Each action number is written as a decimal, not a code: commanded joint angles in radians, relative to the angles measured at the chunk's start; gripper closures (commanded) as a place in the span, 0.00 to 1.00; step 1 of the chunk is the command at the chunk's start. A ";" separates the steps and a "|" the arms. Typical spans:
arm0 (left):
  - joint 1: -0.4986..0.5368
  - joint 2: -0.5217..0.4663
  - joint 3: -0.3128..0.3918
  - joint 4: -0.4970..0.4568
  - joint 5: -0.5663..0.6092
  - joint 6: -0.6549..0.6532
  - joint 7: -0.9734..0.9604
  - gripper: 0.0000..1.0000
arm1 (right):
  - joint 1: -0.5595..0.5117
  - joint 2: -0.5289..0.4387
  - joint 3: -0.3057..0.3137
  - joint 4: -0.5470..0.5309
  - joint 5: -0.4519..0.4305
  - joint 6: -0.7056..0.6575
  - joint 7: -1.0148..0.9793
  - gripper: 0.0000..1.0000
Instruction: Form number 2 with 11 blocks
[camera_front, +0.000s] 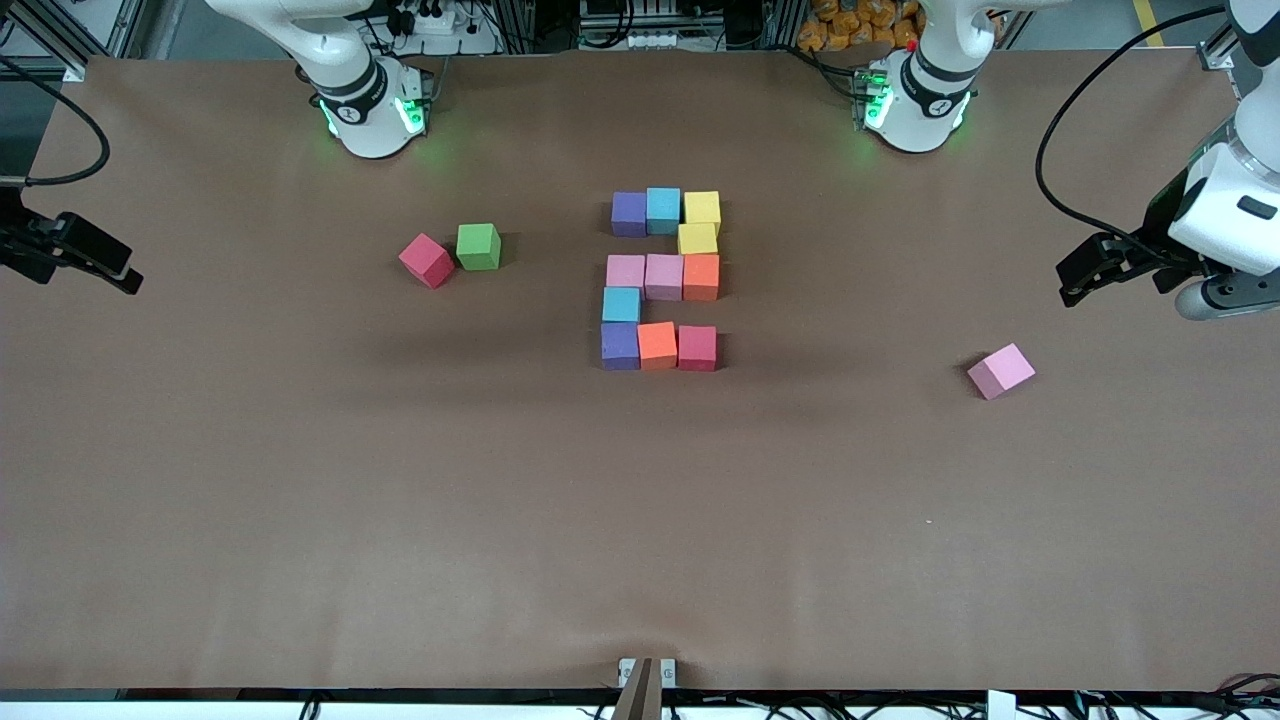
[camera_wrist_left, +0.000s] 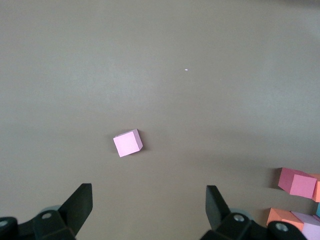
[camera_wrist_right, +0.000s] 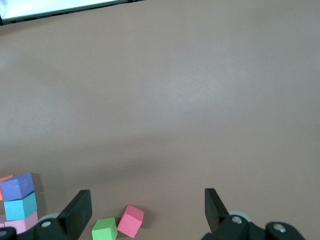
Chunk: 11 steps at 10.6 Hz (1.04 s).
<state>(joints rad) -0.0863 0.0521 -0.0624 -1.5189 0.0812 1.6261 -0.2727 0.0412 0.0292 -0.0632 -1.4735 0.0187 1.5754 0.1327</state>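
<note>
The left arm is based at the table's edge farthest from the front camera, and its wrist is carried up in the air over the left arm's end of the table. The left gripper is held there with its fingers spread wide apart, and nothing is gripped between them. The right arm is based along the same edge. The right gripper is held over the right arm's end of the table, at the edge of the front view. Its fingers are likewise parted wide, and nothing is held.
</note>
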 joint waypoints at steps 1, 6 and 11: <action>0.004 -0.009 0.004 0.016 -0.034 -0.032 0.024 0.00 | -0.006 0.000 0.003 0.019 -0.008 -0.006 0.002 0.00; 0.004 -0.012 0.003 0.016 -0.064 -0.090 0.036 0.00 | -0.009 0.000 0.005 0.019 0.004 0.009 0.004 0.00; 0.004 -0.015 0.003 0.016 -0.078 -0.121 0.092 0.00 | -0.015 0.000 0.005 0.019 0.004 0.012 -0.001 0.00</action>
